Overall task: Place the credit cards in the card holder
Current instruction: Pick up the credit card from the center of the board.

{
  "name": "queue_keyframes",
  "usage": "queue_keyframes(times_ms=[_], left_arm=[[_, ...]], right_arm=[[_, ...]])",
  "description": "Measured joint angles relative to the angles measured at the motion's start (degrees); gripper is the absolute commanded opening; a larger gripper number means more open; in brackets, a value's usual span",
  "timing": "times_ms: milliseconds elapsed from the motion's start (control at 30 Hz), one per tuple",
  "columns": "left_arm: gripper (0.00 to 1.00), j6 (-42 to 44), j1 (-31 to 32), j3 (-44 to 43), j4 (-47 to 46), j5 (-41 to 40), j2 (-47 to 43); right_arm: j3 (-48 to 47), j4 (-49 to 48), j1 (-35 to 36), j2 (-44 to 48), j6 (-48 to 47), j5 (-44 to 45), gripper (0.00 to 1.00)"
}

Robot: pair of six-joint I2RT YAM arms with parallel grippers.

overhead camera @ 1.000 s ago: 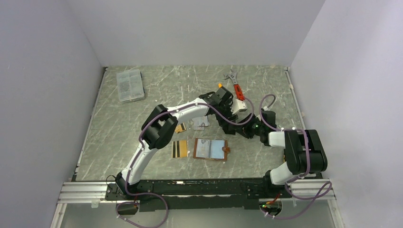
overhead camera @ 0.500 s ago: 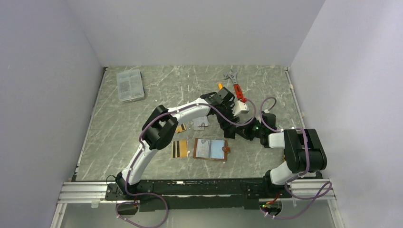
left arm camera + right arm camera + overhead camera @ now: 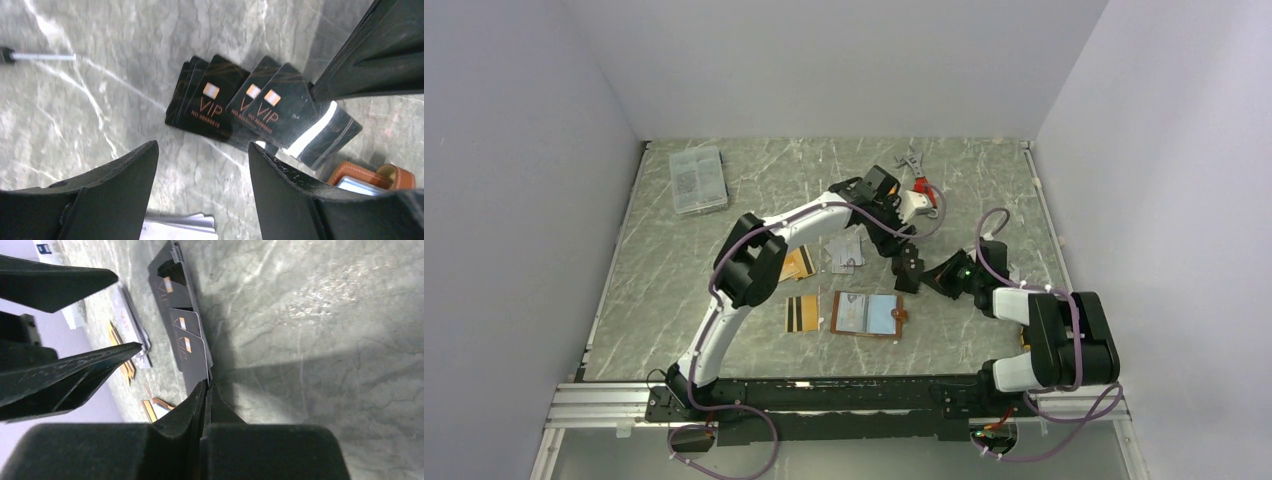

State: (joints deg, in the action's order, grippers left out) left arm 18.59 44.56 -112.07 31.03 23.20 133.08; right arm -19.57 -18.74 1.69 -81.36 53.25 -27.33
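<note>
Top external: card holder (image 3: 865, 314) lengthwise left-right, open

The flat grey-green marble tabletop (image 3: 674, 290) is showing white veins crossing it in all directions. The thin black plastic cards (image 3: 235, 102) are carrying copper-orange "VIP" lettering, each with 1 small orange-and-white square above the letters. The tan-brown leather card holder (image 3: 867, 314) is showing pale blue-grey sleeves inside its brown border. The gold rectangular plastic card (image 3: 801, 313) is displaying black stripes. The orange-gold plastic cards (image 3: 800, 265) are glowing warm, and the silver-grey printed cards (image 3: 847, 253) are looking pale with dark print. The white left arm (image 3: 799, 222) and white right arm (image 3: 1022, 300) are wearing black joints and purple cables. The metal wrench (image 3: 912, 162) is showing a grey head and a red-orange handle.
</note>
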Motion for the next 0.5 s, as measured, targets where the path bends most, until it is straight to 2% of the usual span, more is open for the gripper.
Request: queue_keyframes(times_ms=[200,267,333,500], left_arm=[[0.63,-4.7,-2.8,7.7,-0.6,3.1,-5.1],[0.69,-6.6,-3.6,10.1,-1.4,5.2,-7.1],[0.63,-8.4,-4.1,11.6,-2.6,7.3,-8.4],[0.62,-15.3,-4.9,14.2,-6.5,14.1,-9.3]], right_arm=[[-0.9,1.3,0.0,3.6,-0.5,-0.2,0.00],[-1.7,1.4,0.0,3.7,-0.6,-0.4,0.00],[-2.4,1.3,0.0,3.8,-0.7,-0.7,0.00],[-2.6,1.2,0.0,4.2,-0.8,-1.4,0.00]])
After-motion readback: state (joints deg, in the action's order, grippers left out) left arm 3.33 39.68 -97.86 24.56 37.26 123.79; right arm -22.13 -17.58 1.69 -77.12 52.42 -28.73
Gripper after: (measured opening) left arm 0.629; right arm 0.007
